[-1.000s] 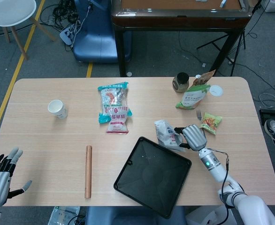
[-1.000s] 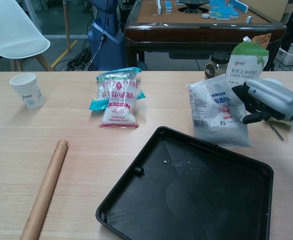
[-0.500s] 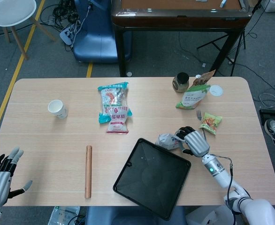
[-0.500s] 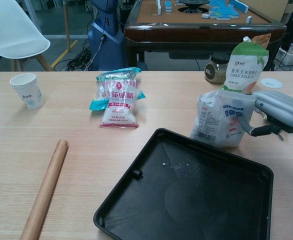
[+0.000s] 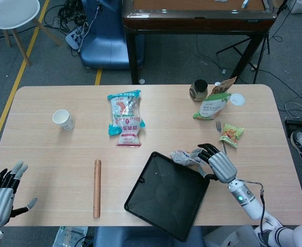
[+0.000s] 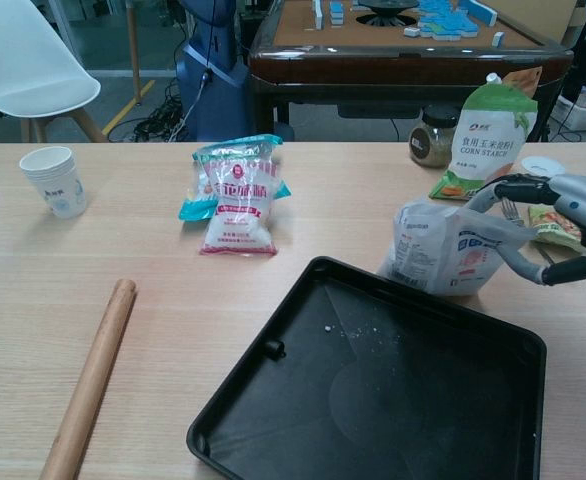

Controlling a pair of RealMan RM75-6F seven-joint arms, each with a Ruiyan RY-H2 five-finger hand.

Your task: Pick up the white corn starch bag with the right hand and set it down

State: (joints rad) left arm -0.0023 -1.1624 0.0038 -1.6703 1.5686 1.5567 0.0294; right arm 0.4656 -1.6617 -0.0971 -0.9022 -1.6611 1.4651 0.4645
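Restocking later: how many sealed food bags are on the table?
5: two overlapping packets at centre back, green-topped corn starch pouch back right, small snack packet beside it, white bag at the right hand.

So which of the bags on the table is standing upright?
The green-and-white corn starch pouch near the jar. The white bag beside the right hand slumps; the others lie flat.

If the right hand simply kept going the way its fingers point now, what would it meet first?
Most likely the white bag: the right hand points leftward at it, its fingers spread about the bag's top. Whether they touch it is unclear. The black tray lies beyond.
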